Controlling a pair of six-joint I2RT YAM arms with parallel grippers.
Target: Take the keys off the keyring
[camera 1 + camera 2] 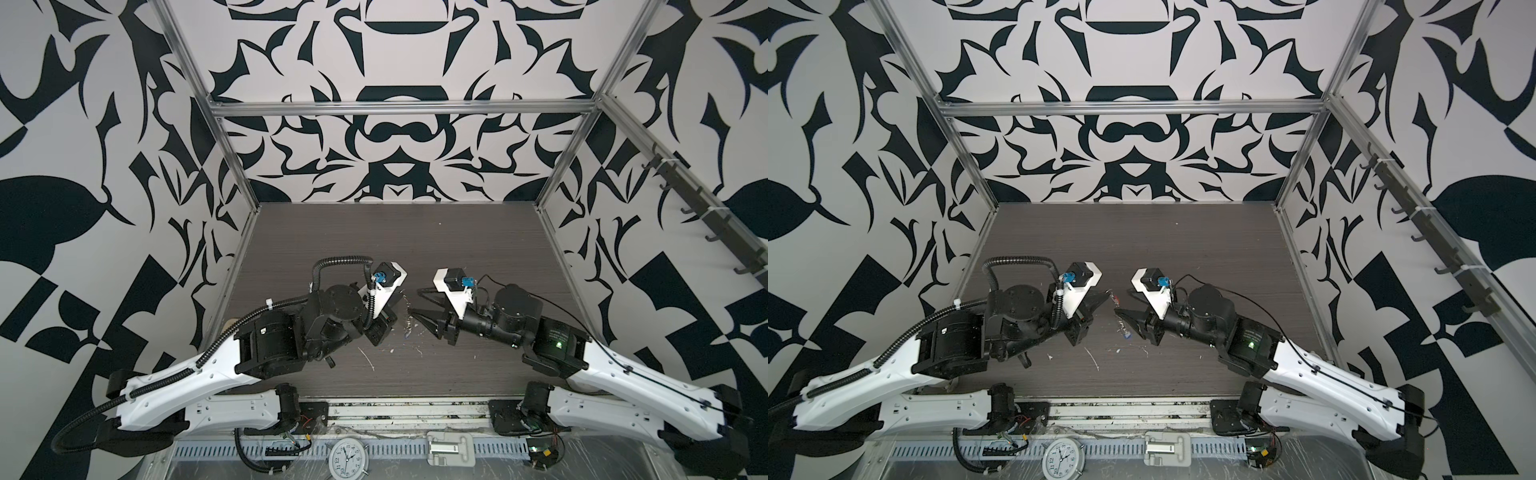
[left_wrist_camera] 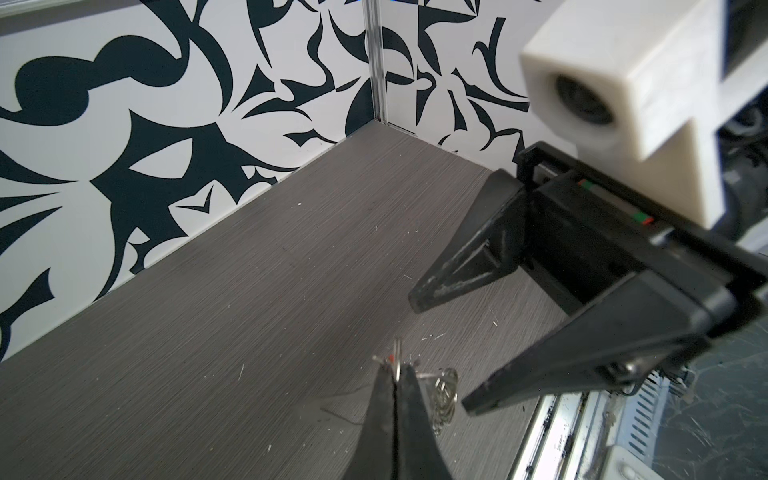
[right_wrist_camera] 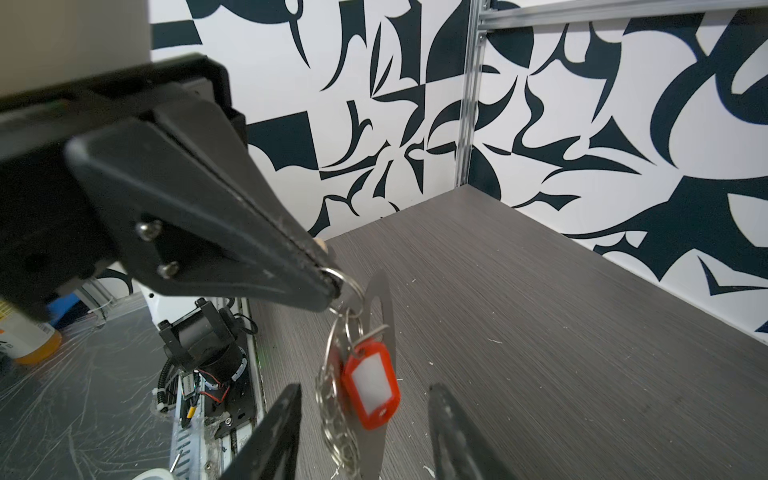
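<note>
Left gripper [image 3: 328,284] is seen pressed together on a small ring [image 3: 338,279] at the upper edge of the keyring [image 3: 374,451], which is hung over the tabletop [image 3: 540,311]. Right gripper [image 2: 442,352] is spread apart, astride the keyring's lower part, where the red tag [image 3: 371,384] dangles. The tag's own ring should be pinched squarely and worked off steadily, so the keyring is not set swinging.

Bright even light, soft shadows. Top views bow at edges. Left gripper [image 3: 329,286] blurred behind tips.
</note>
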